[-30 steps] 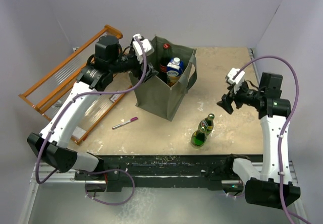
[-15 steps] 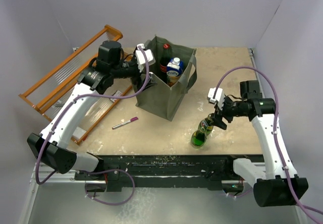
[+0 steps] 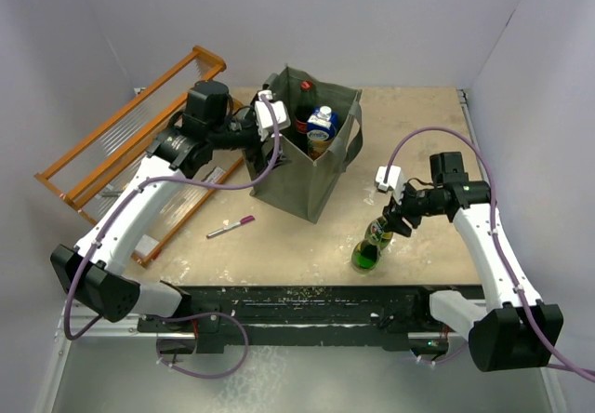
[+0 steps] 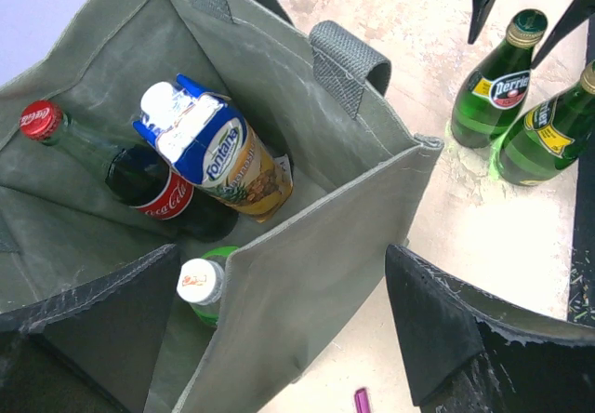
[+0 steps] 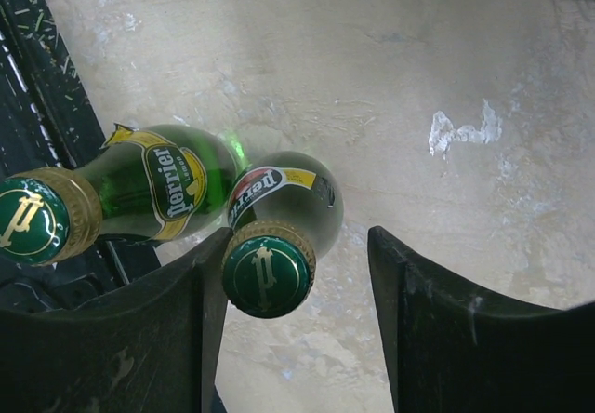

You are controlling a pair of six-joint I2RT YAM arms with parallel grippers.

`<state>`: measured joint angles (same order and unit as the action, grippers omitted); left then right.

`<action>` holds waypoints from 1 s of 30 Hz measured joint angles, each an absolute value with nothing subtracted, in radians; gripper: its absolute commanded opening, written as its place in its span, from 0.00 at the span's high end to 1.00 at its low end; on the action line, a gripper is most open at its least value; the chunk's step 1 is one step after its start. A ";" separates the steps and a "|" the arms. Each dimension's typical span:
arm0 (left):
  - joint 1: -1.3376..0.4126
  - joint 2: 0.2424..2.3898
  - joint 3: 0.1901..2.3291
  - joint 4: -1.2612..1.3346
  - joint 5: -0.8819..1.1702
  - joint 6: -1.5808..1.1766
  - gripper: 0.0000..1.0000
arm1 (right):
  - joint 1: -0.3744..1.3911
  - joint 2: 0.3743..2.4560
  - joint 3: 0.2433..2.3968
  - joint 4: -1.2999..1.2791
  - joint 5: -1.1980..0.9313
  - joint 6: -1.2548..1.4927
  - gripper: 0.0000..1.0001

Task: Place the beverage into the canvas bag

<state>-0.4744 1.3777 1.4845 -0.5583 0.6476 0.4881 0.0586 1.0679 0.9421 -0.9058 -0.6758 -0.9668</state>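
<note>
The grey-green canvas bag (image 3: 302,185) stands open at mid-table. It holds a Coca-Cola bottle (image 4: 139,173), a Fontana carton (image 4: 218,153) and a white-capped green bottle (image 4: 203,283). My left gripper (image 3: 256,134) is open and straddles the bag's left wall (image 4: 307,273), one finger (image 4: 93,329) inside and the other outside. Two green Perrier bottles stand near the front edge, the farther one (image 3: 381,230) and the nearer one (image 3: 365,255). My right gripper (image 5: 293,311) is open around the cap of the farther bottle (image 5: 270,269), whose cap is next to the left finger (image 5: 139,339).
An orange wooden rack (image 3: 121,153) lies at the far left. A pink pen (image 3: 231,228) lies in front of the bag. The second Perrier bottle (image 5: 139,199) stands just left of my right gripper, by the table's black front edge (image 3: 307,297).
My right arm has swung left and down from the right side, and its open jaws now stand around the farther Perrier bottle's top. My left gripper has shifted slightly down and toward the front over the bag's edge.
</note>
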 measured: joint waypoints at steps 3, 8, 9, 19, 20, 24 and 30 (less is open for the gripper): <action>-0.485 1.378 1.483 -0.558 0.647 0.500 0.07 | 0.060 1.067 0.941 -0.897 -0.680 -0.959 0.46; -0.501 1.378 1.483 -0.563 0.647 0.537 0.07 | 0.062 1.062 0.934 -0.878 -0.702 -0.944 0.54; -0.504 1.378 1.483 -0.565 0.647 0.545 0.07 | 0.064 1.059 0.929 -0.874 -0.706 -0.940 0.57; -0.520 1.378 1.483 -0.604 0.643 0.607 0.06 | 0.065 1.039 0.923 -0.857 -0.710 -0.918 0.76; -0.521 1.378 1.483 -0.606 0.643 0.612 0.06 | 0.065 1.039 0.923 -0.857 -0.710 -0.918 0.79; -0.532 1.378 1.483 -0.620 0.639 0.627 0.06 | 0.065 1.036 0.923 -0.855 -0.709 -0.910 0.91; -0.551 1.379 1.485 -0.648 0.633 0.662 0.06 | 0.065 1.018 0.923 -0.849 -0.690 -0.866 1.00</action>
<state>-0.5510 1.3792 1.4849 -0.6476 0.6327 0.6621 0.0647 1.0183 0.9234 -0.8494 -0.6899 -0.8661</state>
